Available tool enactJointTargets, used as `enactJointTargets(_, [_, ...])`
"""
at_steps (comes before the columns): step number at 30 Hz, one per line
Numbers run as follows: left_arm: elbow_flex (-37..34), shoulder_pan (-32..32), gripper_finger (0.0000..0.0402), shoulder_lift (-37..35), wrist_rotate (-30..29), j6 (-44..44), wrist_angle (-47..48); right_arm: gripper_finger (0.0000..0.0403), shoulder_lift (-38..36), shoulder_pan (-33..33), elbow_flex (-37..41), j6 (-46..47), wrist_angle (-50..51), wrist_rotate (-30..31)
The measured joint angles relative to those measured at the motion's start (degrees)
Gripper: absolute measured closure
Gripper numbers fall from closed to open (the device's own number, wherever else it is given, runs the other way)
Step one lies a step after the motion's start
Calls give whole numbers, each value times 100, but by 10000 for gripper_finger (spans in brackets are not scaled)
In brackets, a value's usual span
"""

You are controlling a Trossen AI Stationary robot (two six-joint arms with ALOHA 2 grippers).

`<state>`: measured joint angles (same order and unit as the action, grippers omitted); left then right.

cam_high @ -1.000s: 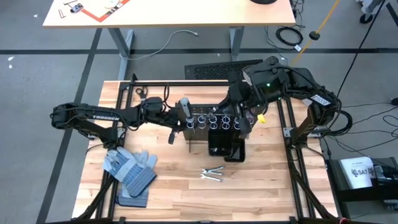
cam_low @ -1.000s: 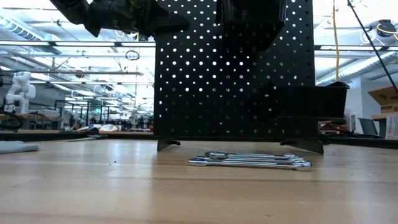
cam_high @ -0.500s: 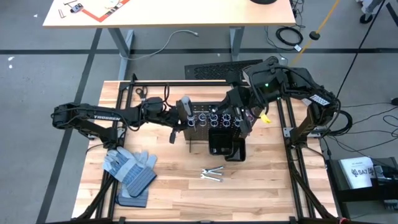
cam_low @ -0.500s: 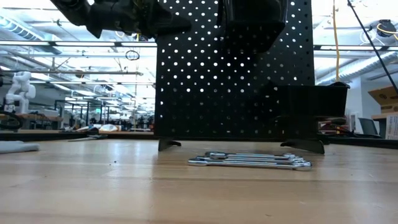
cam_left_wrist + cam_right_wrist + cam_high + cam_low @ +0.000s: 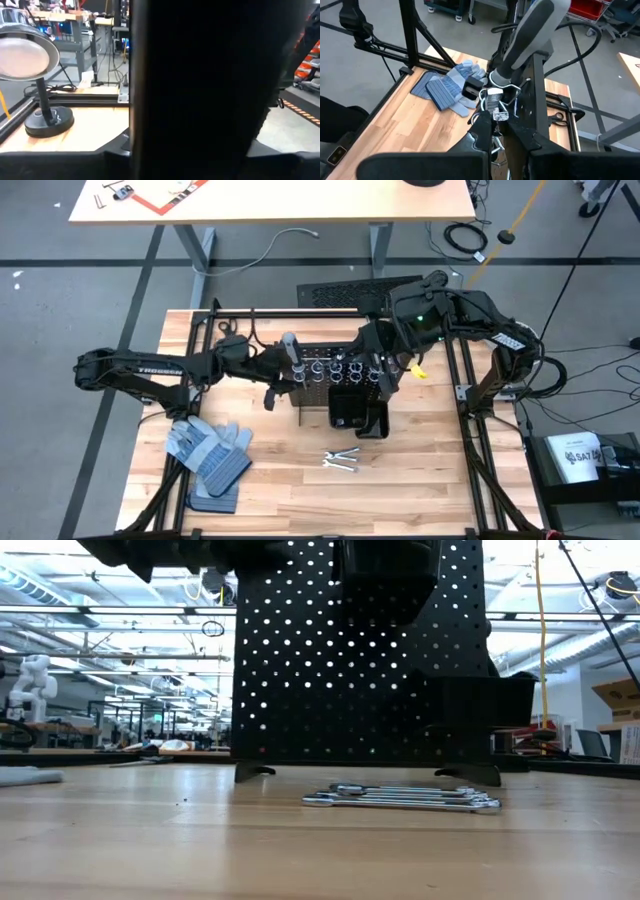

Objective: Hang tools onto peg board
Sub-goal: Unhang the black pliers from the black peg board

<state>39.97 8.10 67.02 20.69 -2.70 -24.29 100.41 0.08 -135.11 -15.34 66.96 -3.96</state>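
Note:
The black peg board (image 5: 340, 385) stands upright mid-table on its feet (image 5: 255, 772), with silver rings (image 5: 340, 367) along its top and a black bin (image 5: 358, 415) on its near face. A grey-handled screwdriver (image 5: 532, 27) stands in the leftmost ring (image 5: 501, 81). My left gripper (image 5: 272, 370) is at the board's left end, beside that screwdriver; a dark mass fills its wrist view. My right gripper (image 5: 501, 131) is shut over the board's top edge among the rings. Silver wrenches (image 5: 342, 460) lie flat on the table in front of the board. My right gripper comes slanting down from the table's right and far side onto the board's top edge. Its shut fingers (image 5: 482, 134) stand close beside a silver ring wire (image 5: 496, 111). Whether they pinch the wire or only sit beside it, I cannot tell.
Blue-grey work gloves (image 5: 210, 455) lie at the near left on the bare wood. A dark tool (image 5: 228, 330) lies at the table's far left. A black frame rail (image 5: 290, 313) runs along the far edge. Bare wood lies in front of the wrenches.
My left gripper has risen a little. The peg board, with the grey screwdriver in its ring, has slid a short way toward the left edge. The wrenches have stayed put.

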Motion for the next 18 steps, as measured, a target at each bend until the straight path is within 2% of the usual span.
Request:
enactJointTargets(12, [20, -35, 246, -727, -238, 48, -49, 383, 5, 0, 2, 96, -14, -18])
enactJointTargets(18, [20, -35, 246, -1065, -235, 17, 440, 383, 14, 2, 4, 112, -31, -40])
